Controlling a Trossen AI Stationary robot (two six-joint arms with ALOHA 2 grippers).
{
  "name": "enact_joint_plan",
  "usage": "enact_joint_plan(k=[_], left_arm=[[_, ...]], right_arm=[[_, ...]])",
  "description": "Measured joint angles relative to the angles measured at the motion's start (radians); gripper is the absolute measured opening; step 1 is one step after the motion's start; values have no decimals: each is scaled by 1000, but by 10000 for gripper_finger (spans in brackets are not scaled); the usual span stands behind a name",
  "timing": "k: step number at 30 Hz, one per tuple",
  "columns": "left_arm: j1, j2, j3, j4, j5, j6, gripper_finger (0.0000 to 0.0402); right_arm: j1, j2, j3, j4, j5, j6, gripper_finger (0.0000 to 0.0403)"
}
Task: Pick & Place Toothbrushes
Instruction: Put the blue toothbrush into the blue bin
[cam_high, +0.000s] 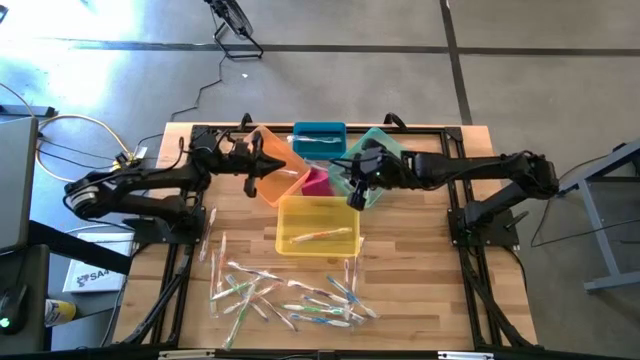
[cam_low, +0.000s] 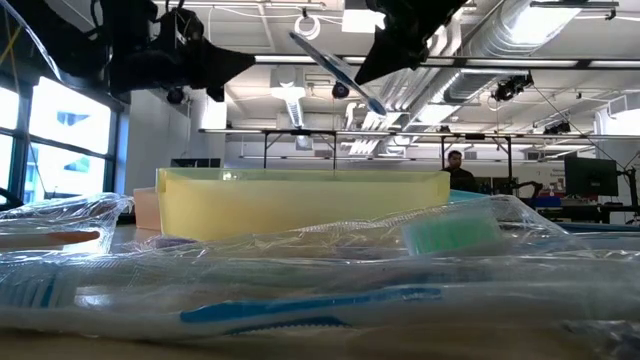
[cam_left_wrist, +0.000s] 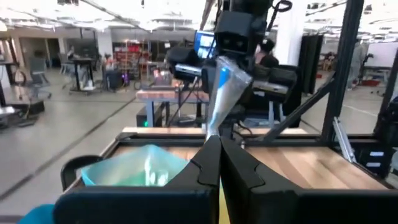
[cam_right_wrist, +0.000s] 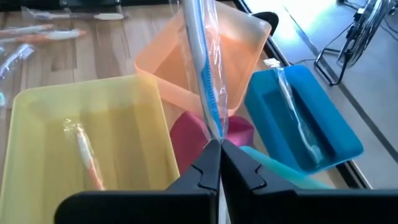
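My right gripper (cam_right_wrist: 219, 149) is shut on a blue toothbrush (cam_right_wrist: 202, 56) in a clear wrapper, held in the air above the pink bin (cam_right_wrist: 186, 134) and the orange bin (cam_right_wrist: 205, 56). The low view shows this toothbrush (cam_low: 340, 70) tilted, high above the table. My left gripper (cam_left_wrist: 219, 155) is shut with nothing in it and hovers by the orange bin (cam_high: 272, 160). One toothbrush (cam_right_wrist: 84, 149) lies flat in the yellow bin (cam_right_wrist: 37, 124), another (cam_right_wrist: 295, 118) in the blue bin (cam_right_wrist: 339, 134). Many wrapped toothbrushes (cam_high: 290, 295) lie loose on the table near its front edge. My right gripper pinches the wrapped toothbrush between its two fingers at the bristle end (cam_right_wrist: 214, 127), just past the blue bristles. The fingers slant down from the table's right side and cross it at a steep angle. The handle sticks out beyond the fingertips, lifted clear of every bin.
A teal bin (cam_high: 375, 150) stands behind the right gripper, beside the blue bin (cam_high: 320, 140). The five bins crowd the table's far middle, the yellow bin (cam_high: 318, 205) nearest. Bare wood lies left and right of the loose pile. A person (cam_low: 455, 170) shows far off in the room.
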Motion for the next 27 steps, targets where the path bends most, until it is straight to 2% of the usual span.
enact_joint_plan(k=[3, 7, 11, 14, 17, 22, 27], left_arm=[[0, 33, 5, 26, -28, -32, 12], [-11, 74, 44, 29, -33, -60, 61], [-75, 118, 106, 29, -36, -52, 114], [-136, 158, 153, 29, -34, -2, 136], [-175, 184, 179, 4, -45, 58, 142], [-192, 194, 199, -82, -128, 79, 143], [-192, 194, 201, -79, -129, 76, 143]], right_arm=[[-1, 0, 0, 14, 5, -3, 3], [0, 6, 0, 37, 4, -21, 3], [0, 18, 0, 46, 6, -21, 3], [0, 30, 0, 54, 7, -22, 3], [0, 35, 0, 70, 5, -28, 3], [0, 35, 0, 83, 5, -28, 3], [0, 35, 0, 100, 4, -28, 3]])
